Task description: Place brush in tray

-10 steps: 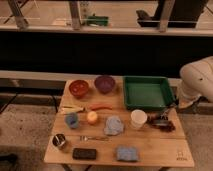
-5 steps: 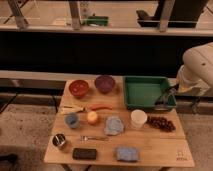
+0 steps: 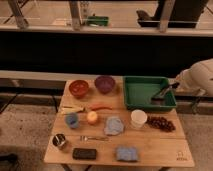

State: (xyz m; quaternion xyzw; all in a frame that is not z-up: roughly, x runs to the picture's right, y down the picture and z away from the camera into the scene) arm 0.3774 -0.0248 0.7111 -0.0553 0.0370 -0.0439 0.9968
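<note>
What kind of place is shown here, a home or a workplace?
Probably a robot test area in an office building: a wooden table set with assorted objects beside glass railings, where the gripper and the brush are at the green tray.

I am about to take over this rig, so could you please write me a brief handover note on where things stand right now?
Gripper: over the right part of the green tray, reaching in from the right edge of the table.
Brush: at the gripper, lying slantwise over the tray's right half, head low toward the tray floor, handle pointing up and right. Whether it rests on the floor or is held I cannot tell.
Done: brush brought to the tray.
Left: make sure the brush is released inside the tray, then pull the arm clear.
</note>
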